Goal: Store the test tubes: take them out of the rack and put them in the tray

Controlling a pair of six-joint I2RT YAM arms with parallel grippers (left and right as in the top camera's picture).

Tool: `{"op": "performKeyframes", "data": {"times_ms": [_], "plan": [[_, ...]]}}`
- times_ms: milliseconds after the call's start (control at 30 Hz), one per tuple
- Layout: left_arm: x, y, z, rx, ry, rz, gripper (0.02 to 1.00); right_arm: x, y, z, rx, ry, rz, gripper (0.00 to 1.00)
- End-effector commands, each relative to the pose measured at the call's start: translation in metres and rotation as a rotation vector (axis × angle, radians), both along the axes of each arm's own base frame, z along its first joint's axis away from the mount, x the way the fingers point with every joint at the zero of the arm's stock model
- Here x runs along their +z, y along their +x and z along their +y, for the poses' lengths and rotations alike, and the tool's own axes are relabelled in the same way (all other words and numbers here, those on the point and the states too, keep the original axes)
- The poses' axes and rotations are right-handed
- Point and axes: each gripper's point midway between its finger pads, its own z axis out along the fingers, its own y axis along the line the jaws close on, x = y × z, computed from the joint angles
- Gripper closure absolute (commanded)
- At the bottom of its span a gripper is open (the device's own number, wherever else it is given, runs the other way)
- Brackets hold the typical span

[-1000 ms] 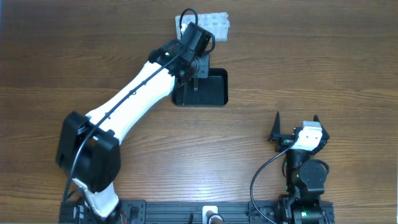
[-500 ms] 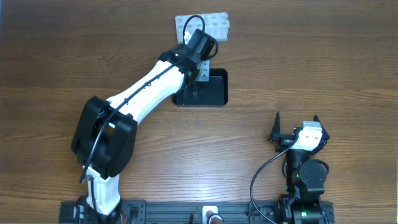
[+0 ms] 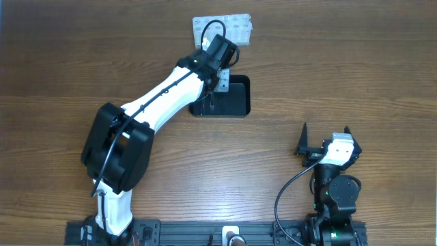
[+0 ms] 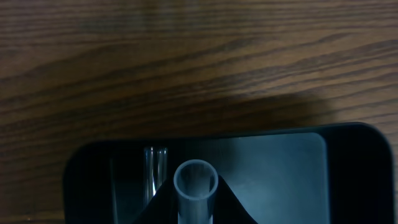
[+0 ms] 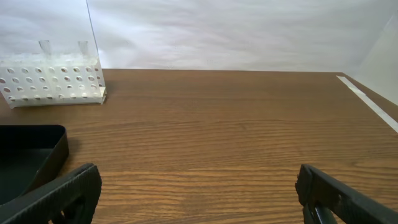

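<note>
Placing step: left gripper clamped on test tube, above tray, beside second tube lying inside. Next: lower, lay flat, release. Right gripper fingers apart, well away from tray.

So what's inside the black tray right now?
One clear tube lies in the tray. The left gripper holds a second tube above it, hiding what's beneath.

Brown wood-grain table, white backdrop behind

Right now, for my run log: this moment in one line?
left gripper: shut on test tube, over tray | second tube lying in tray | right gripper: open
</note>
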Motion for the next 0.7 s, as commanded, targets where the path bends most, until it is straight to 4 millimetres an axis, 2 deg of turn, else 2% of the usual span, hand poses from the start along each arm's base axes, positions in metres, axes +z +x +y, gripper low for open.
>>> {"op": "performKeyframes", "data": {"times_ms": [33,333,533,700], "plan": [[-0.03,-0.002,0.012,0.02,0.055,0.053,0.967,-0.003,0.0,-0.001,-0.001,-0.004,0.005,0.007],[-0.033,-0.002,0.014,0.023,0.057,0.057,0.912,-0.003,0.0,-0.001,-0.001,-0.004,0.005,0.009],[-0.032,-0.002,0.014,0.023,0.057,0.056,0.757,-0.003,0.0,-0.001,-0.001,-0.004,0.005,0.009],[-0.021,0.0,0.014,0.025,0.047,0.034,0.724,-0.003,0.0,-0.001,-0.001,-0.004,0.005,0.009]]}}
